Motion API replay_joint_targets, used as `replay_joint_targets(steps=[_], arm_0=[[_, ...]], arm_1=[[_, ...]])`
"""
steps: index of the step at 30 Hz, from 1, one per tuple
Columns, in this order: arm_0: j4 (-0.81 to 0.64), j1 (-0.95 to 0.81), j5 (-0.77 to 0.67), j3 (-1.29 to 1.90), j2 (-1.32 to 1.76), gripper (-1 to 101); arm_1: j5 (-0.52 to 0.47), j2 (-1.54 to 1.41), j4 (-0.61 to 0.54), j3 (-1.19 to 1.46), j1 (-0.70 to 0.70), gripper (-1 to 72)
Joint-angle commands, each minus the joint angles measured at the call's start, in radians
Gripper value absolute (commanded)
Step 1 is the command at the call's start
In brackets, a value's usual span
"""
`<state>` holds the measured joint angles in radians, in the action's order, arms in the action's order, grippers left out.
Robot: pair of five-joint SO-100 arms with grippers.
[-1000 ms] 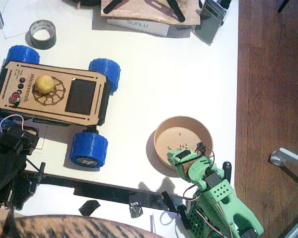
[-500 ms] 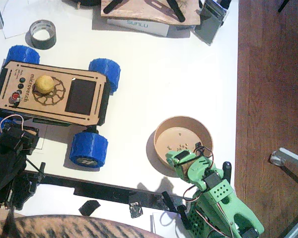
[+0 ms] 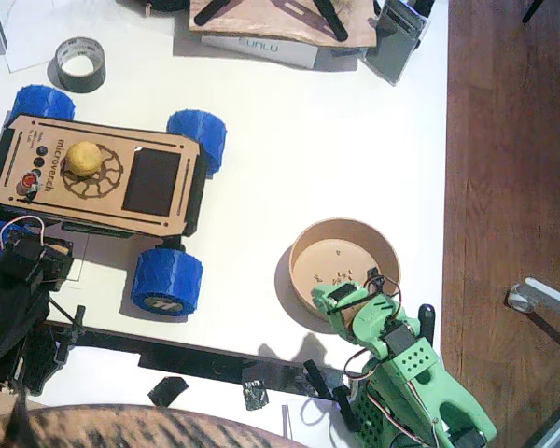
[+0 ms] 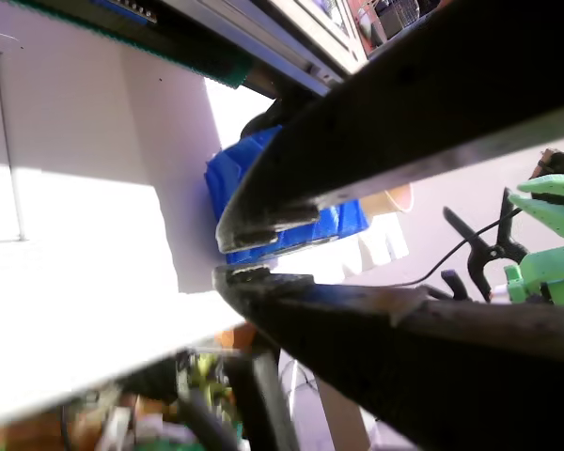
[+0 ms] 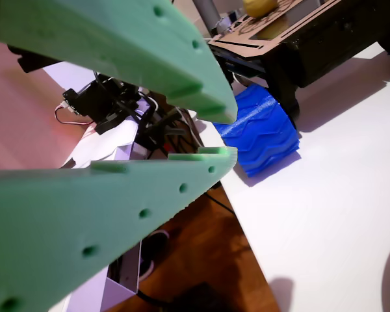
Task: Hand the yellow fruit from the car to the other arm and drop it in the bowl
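1. Fixed view: yellow fruit (image 3: 83, 159) sits on the car (image 3: 98, 174) deck over the engraved gear, 10 o'clock from the bowl (image 3: 345, 264). Green right tool (image 3: 339, 301) at the bowl's 6 o'clock rim, empty. Black left tool (image 3: 26, 264) folded at the surface's 8 o'clock edge.
2. Wrist view: black left tool (image 4: 233, 256) nearly closed, slim gap, nothing held.
3. Wrist view: green right tool (image 5: 226, 135) slightly apart, empty; blue wheel (image 5: 260, 129) beyond.
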<state>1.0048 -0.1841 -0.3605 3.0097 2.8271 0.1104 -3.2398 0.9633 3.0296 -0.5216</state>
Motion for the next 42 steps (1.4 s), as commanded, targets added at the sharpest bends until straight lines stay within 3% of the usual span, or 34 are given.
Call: replay_joint_targets(steps=[1,4,11,25,35,42], arm_0=[[0.081,-0.009,0.002,-0.023,0.247,0],[0.179,0.003,-0.011,-0.072,0.437,2],[0.109,-0.002,-0.091,-0.425,-0.081,1],[0.232,0.006,-0.089,-1.221,-0.693,6],[0.431,0.279,-0.107,-1.465,-0.899,10],[0.403,0.365,-0.104,-1.457,-0.976,27]], arm_1=[[-0.008,-0.012,0.002,-0.003,-0.008,0.1],[-0.009,-0.012,0.002,-0.003,-0.008,0.1],[-0.011,-0.012,0.002,-0.003,-0.015,0.1],[0.021,-0.012,0.028,-0.114,0.048,0.1],[0.023,-0.012,0.058,-0.137,0.046,0.1],[0.023,-0.012,0.058,-0.132,0.046,0.1]])
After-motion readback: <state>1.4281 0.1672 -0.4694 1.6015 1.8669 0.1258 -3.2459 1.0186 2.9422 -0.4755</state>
